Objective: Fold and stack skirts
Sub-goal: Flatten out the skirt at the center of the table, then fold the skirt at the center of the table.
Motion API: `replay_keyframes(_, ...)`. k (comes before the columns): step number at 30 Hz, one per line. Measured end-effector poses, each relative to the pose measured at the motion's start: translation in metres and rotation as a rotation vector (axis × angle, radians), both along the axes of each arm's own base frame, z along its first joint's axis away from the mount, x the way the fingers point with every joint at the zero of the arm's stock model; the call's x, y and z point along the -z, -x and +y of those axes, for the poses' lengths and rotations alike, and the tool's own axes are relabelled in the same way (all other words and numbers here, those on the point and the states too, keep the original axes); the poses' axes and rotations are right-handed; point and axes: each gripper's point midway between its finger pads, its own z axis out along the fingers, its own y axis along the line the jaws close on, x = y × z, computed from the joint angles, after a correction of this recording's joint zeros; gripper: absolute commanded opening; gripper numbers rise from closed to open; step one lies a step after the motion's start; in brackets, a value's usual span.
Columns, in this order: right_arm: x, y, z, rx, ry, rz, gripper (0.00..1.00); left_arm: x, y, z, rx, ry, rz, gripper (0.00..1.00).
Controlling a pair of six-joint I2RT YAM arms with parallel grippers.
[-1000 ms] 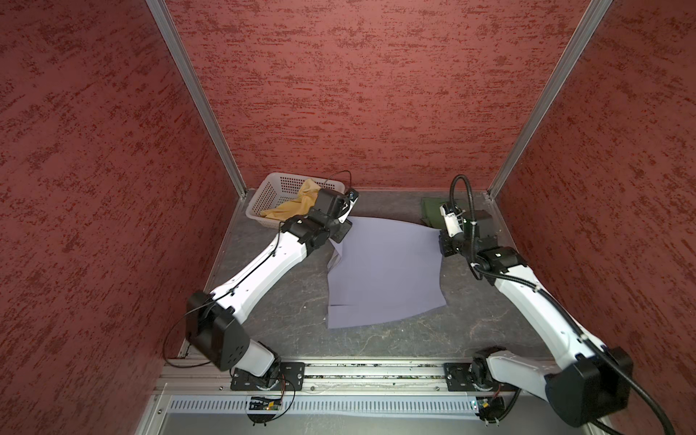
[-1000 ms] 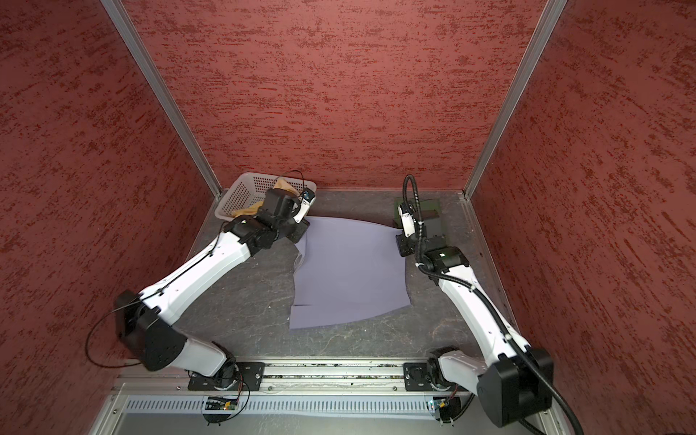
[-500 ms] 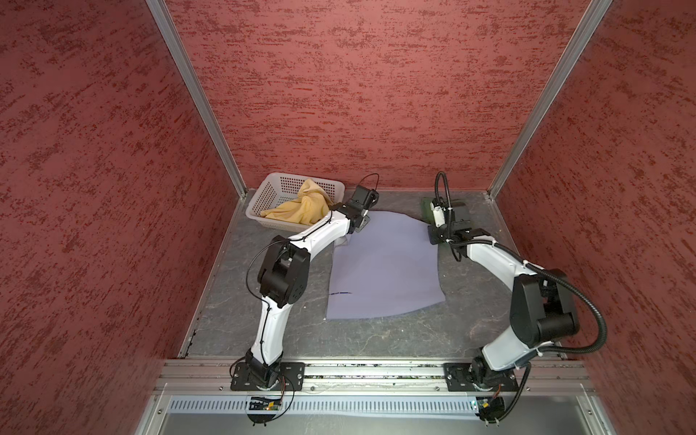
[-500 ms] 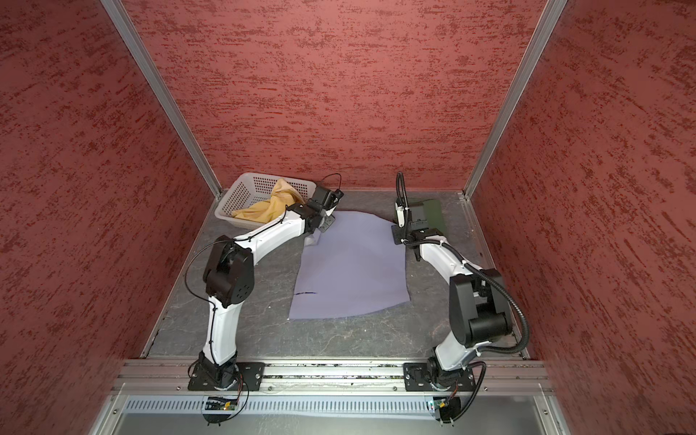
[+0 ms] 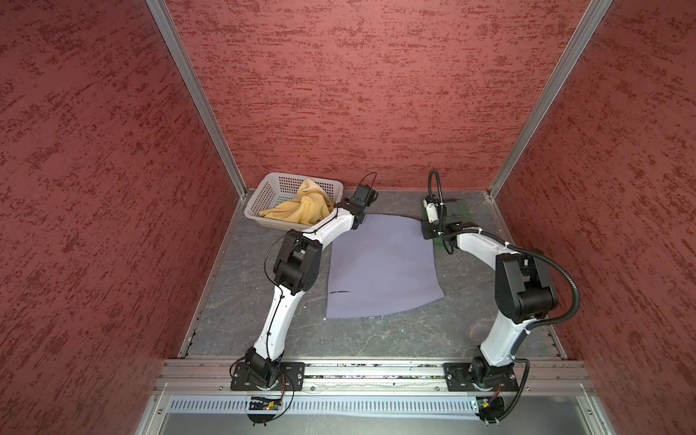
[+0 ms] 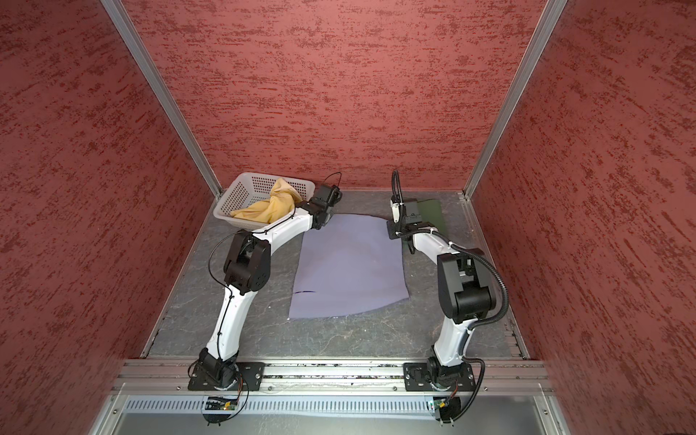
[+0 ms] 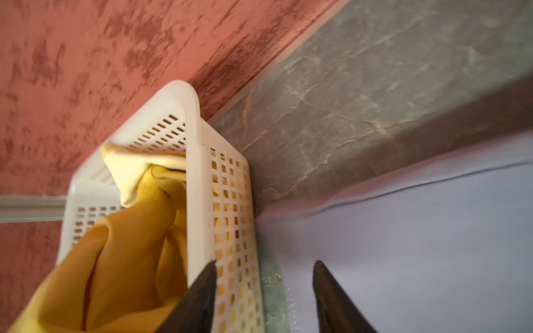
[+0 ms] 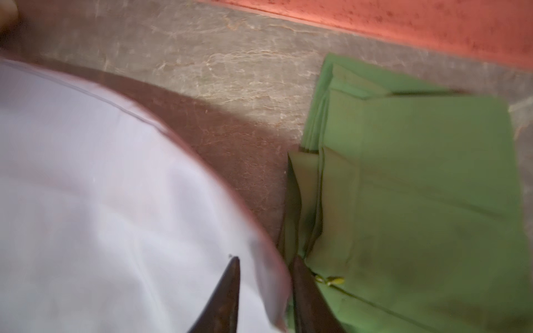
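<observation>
The lavender skirt (image 5: 380, 267) was found spread flat, its corners toward the far edge of the tabletop (image 5: 376, 339) met by the left gripper (image 7: 264, 262) and right gripper (image 8: 266, 259), jaws parted.

White-shelled arms (image 5: 280, 316) with black joints (image 5: 297, 263) and black cables (image 5: 567, 277).

Both top views are looking down from high above the front rail (image 5: 376, 371), facing the back wall (image 5: 376, 94) and taking in the whole tabletop (image 5: 233, 331) from a distance. The left wrist camera is peering closely past the left fingers (image 7: 199, 299) at the basket (image 7: 199, 187) and the lavender skirt (image 7: 418, 245). The right wrist camera is looking closely past the right fingers (image 8: 225, 297) at that same skirt's far edge and the green skirt (image 8: 418, 187). Both wrist views are sharing the back wall's foot.
</observation>
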Motion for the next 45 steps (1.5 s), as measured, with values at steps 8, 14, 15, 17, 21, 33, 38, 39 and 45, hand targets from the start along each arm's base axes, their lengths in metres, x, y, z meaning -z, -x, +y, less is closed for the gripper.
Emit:
replay_keyframes(8, -0.032, 0.009, -0.001, -0.054, 0.037, -0.088, 0.65, -0.014, 0.049, -0.002, 0.102, 0.049, 0.017, 0.99)
replay_keyframes(14, -0.070, 0.038, -0.008, -0.128, 0.126, -0.193, 0.64, -0.064, 0.106, -0.043, 0.309, 0.136, -0.033, 0.98)
replay_keyframes(15, -0.071, 0.043, -0.008, -0.155, 0.151, -0.202, 0.64, -0.069, 0.116, -0.047, 0.339, 0.145, -0.031, 0.98)
replay_keyframes(17, -0.065, 0.058, -0.008, -0.218, 0.211, -0.208, 0.64, -0.076, 0.138, -0.054, 0.400, 0.159, -0.018, 0.97)
replay_keyframes(21, -0.043, 0.090, -0.007, -0.351, 0.300, -0.171, 0.63, -0.067, 0.177, -0.052, 0.469, 0.137, 0.045, 0.97)
replay_keyframes(33, -0.011, 0.159, 0.009, -0.702, 0.449, -0.078, 0.60, -0.022, 0.305, -0.046, 0.682, -0.022, 0.238, 0.93)
replay_keyframes(38, -0.003, 0.179, 0.017, -0.821, 0.492, -0.042, 0.60, -0.005, 0.334, -0.032, 0.692, -0.120, 0.305, 0.90)
replay_keyframes(39, -0.003, 0.183, 0.017, -0.836, 0.500, -0.037, 0.60, 0.001, 0.337, -0.026, 0.681, -0.139, 0.325, 0.89)
replay_keyframes(45, 0.006, 0.202, 0.006, -0.855, 0.553, 0.036, 0.60, 0.020, 0.358, -0.002, 0.649, -0.189, 0.397, 0.85)
